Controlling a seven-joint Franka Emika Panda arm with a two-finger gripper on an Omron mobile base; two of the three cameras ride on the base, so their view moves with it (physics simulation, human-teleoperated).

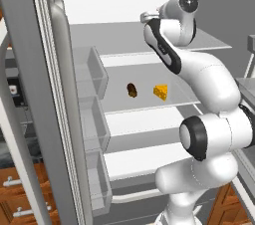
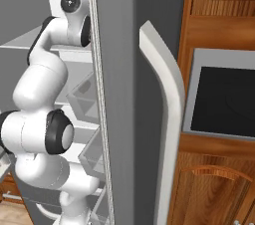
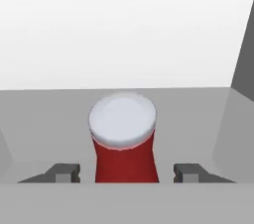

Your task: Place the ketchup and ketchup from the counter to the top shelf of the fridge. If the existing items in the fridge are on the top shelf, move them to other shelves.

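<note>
Hand view shows the gripper [image 3: 127, 172] with its jaws released, a clear gap on each side of the shorter ketchup [image 3: 124, 141], which stands upright on the top shelf [image 3: 198, 114] of the fridge [image 1: 50, 94]. Left base view shows the cheese wedge [image 1: 161, 91] and the brown lump [image 1: 131, 89] near each other on a lower shelf [image 1: 149, 100].

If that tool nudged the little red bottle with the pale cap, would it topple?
Probably yes. The ketchup stands upright, with a narrow red body under a wider cap, so it looks top-heavy. Its round body would likely roll on the smooth top shelf once tipped.
</note>
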